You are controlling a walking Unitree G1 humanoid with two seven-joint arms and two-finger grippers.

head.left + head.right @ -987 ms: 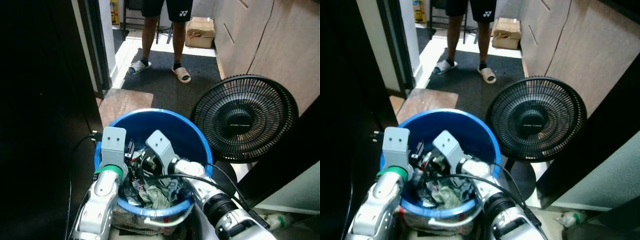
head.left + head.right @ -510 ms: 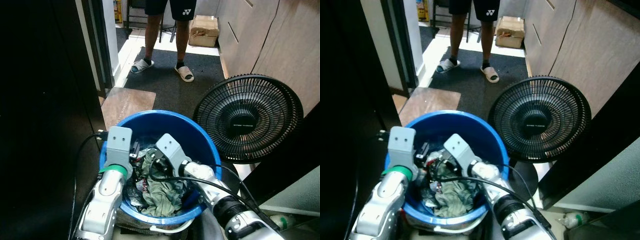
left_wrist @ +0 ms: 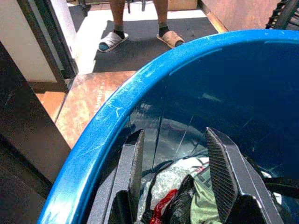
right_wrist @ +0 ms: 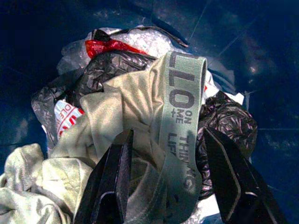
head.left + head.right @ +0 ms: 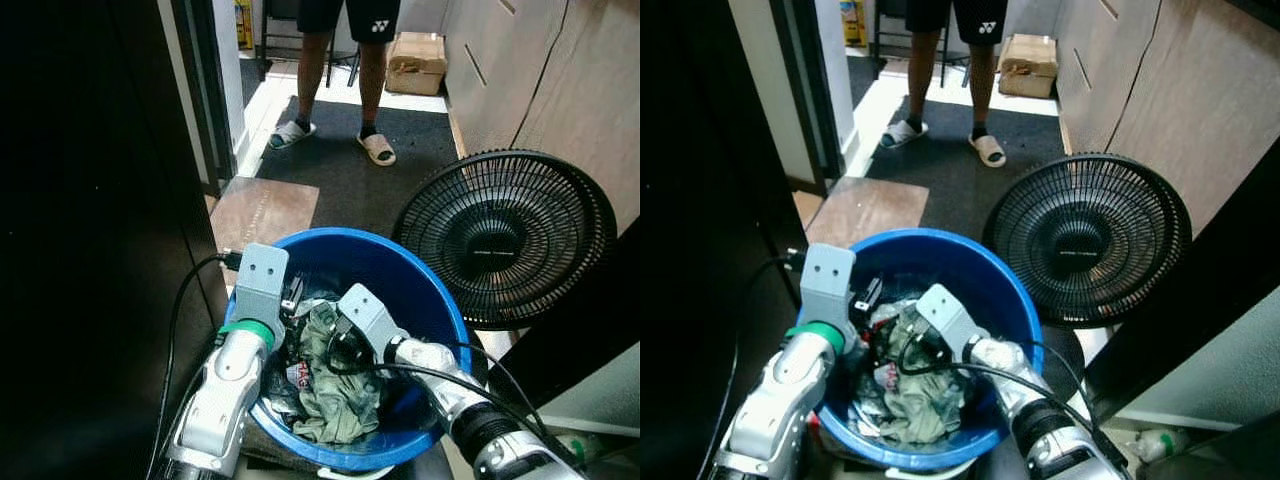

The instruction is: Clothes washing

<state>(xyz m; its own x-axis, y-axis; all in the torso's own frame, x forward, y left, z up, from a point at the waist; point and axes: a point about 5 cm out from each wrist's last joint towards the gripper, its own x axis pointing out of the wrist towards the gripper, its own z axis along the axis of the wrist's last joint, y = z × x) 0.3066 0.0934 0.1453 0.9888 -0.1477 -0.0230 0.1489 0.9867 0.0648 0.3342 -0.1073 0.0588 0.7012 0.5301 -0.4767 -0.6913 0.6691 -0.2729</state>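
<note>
So the big thing here is the blue tub [image 5: 440,300], sitting on the floor right in front of the robot, with a black fan [image 5: 505,235] just to its right and a person [image 5: 345,75] in slippers standing on the dark mat [image 5: 330,170] at the far end. Inside the tub is a heap of clothes [image 5: 335,395], mostly a pale green garment, mixed up with crinkly black plastic and a bit of red.

Both arms are down in the tub. The left tool [image 3: 175,184] sits just inside the near-left rim, fingers spread wide, nothing between them. The right tool [image 4: 166,186] hangs right over the green garment, also wide and empty, with a printed waistband [image 4: 180,116] running up between its fingers.

If I had to guess, the step is grabbing the garment out of the tub. To do it well I'd drop the right tool straight onto that waistband, since it's a thick folded edge, and close on it alone. The black plastic is touching the cloth on both sides, so a sloppy pinch could drag trash out too.

The head views give the layout, but the lettering on the band and the red scrap by the plastic are much clearer in the right wrist view. The left wrist view gives the tub's inner wall and the doorway beyond.
</note>
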